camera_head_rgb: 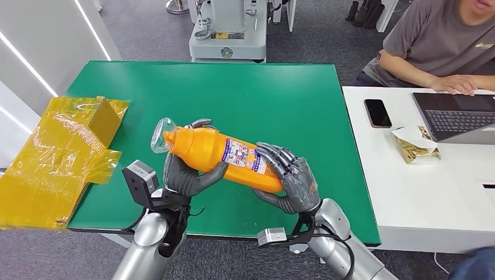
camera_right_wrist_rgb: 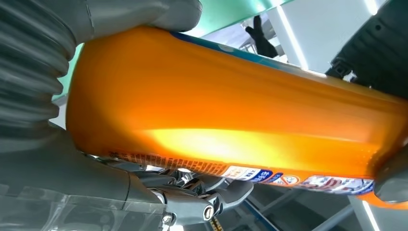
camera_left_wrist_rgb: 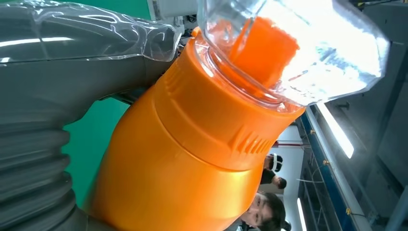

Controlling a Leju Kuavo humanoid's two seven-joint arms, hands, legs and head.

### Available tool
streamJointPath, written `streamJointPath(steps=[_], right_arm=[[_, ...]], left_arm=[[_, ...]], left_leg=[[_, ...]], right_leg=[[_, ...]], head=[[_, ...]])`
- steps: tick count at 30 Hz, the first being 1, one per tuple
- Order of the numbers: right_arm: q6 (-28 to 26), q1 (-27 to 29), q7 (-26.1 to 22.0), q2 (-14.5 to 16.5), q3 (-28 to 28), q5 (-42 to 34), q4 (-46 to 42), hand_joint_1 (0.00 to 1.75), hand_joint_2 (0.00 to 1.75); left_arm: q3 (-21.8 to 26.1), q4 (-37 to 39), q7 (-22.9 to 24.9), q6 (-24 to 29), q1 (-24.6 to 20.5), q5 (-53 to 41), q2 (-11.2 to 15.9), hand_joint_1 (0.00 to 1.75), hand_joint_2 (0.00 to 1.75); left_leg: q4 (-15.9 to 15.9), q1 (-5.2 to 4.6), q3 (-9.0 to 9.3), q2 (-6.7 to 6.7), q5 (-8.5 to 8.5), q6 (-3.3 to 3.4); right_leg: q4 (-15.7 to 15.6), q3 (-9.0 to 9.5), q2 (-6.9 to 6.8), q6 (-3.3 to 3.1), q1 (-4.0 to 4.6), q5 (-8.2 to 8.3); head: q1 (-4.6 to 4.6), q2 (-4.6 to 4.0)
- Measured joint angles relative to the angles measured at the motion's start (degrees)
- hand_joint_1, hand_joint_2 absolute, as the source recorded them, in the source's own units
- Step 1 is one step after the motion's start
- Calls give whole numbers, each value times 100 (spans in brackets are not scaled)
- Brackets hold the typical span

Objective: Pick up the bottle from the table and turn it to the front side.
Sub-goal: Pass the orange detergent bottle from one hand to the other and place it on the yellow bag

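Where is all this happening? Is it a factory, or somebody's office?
It looks like an office or lab workspace, not a factory. A person sits at a white desk with a laptop and a phone, beside a green table where the robot holds an orange bottle. The floor is grey carpet.

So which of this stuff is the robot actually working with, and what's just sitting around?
In use:
- orange bottle, held off the green table
- left hand, gripping near the cap end
- right hand, gripping the base end

Just lying about:
- yellow wrapped box
- phone
- laptop
- gold packet
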Motion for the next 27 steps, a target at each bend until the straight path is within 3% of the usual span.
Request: streamJointPath(steps=[21,27], right_arm=[[-315,413,369,-1,60,-263,-346,0,175],[-358,709,604,83,34,-81,-709,0,175]], left_arm=[[3,261,-36,157,-177,-45,-5,175,175],[25,370,-47,533,-186,-308,-5,175,175]], left_leg=[[-1,0,-1,0,0,0],[-2,0,-2,0,0,0]], right_leg=[[0,0,0,0,0,0],[0,-1,-1,0,0,0]], head=[[-1,0],[-1,0]])
